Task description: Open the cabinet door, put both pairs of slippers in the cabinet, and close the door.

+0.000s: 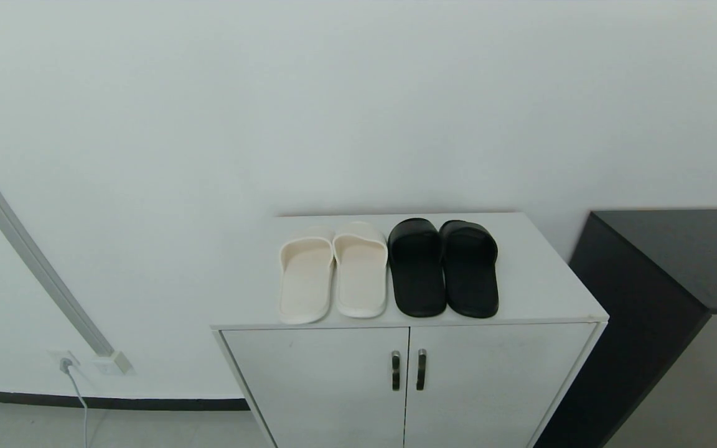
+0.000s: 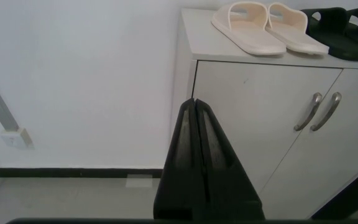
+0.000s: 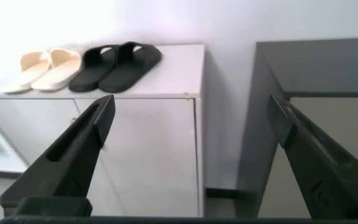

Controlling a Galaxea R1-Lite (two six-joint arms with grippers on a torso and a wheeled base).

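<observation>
Cabinet (image 1: 489, 379) stood shut; the wide right tool (image 3: 190, 104) would best grip the lower-centre handle (image 1: 421, 369) squarely; left tool (image 2: 195, 106) sat closed.

On the flat top of the white cabinet (image 1: 539, 280), a cream pair of slippers (image 1: 306, 280) lies just beside a black pair (image 1: 417, 277), all heels toward the front edge.

The cabinet (image 1: 539, 292) looks like smooth white laminate, matt with a faint sheen. Its handles (image 1: 396, 370) are polished metal. The cream slippers (image 1: 333, 274) look like moulded foam or rubber, matt. The black slippers (image 1: 445, 267) are the same, with slightly shinier straps. The dark unit (image 1: 676, 261) is matt board. The left hand (image 2: 196, 102) and right hand (image 3: 190, 102) look like matt black plastic.
</observation>
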